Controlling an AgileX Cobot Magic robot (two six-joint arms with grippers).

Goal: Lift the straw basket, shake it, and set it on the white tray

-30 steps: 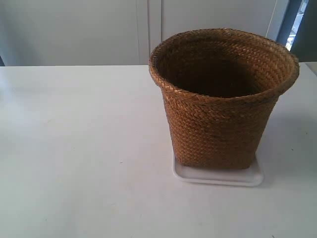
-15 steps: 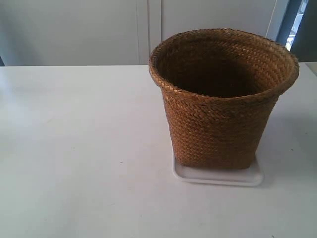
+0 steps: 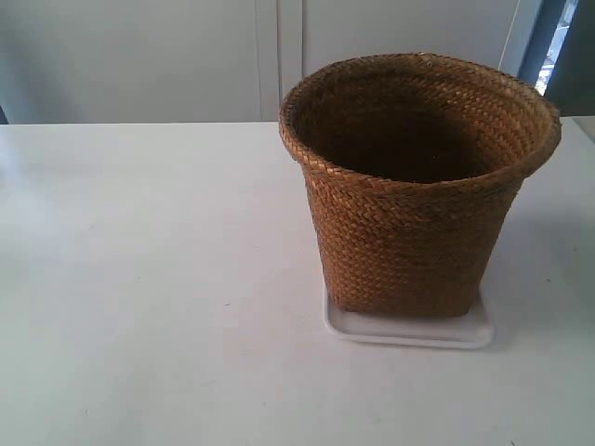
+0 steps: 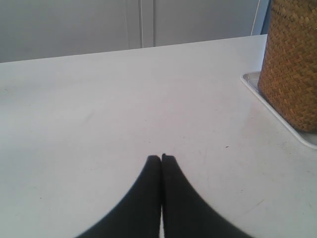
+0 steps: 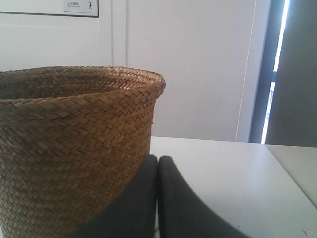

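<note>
The straw basket stands upright on the white tray, whose rim shows under its base. No arm appears in the exterior view. In the left wrist view my left gripper is shut with nothing in it, over bare table, well apart from the straw basket and the white tray. In the right wrist view my right gripper is shut and empty, close beside the straw basket; whether it touches the wall I cannot tell.
The white table stretches wide at the exterior view's left. A pale wall with panel seams runs behind it. A dark window frame stands at the far corner.
</note>
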